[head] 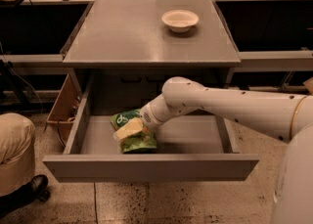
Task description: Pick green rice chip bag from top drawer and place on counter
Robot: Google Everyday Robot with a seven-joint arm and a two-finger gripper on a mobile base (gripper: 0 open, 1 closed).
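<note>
The green rice chip bag (132, 141) lies on the floor of the open top drawer (146, 167), left of its middle. My gripper (128, 130) reaches down into the drawer from the right on a white arm and sits right on top of the bag, its pale fingers covering the bag's middle. The counter (127, 32) is the flat grey top of the cabinet above the drawer.
A white bowl (180, 20) stands on the counter at the back right. A small brown wooden box (62, 105) sits left of the drawer. A person's knee and black shoe (19, 169) are at the lower left. Wooden benches run behind the cabinet.
</note>
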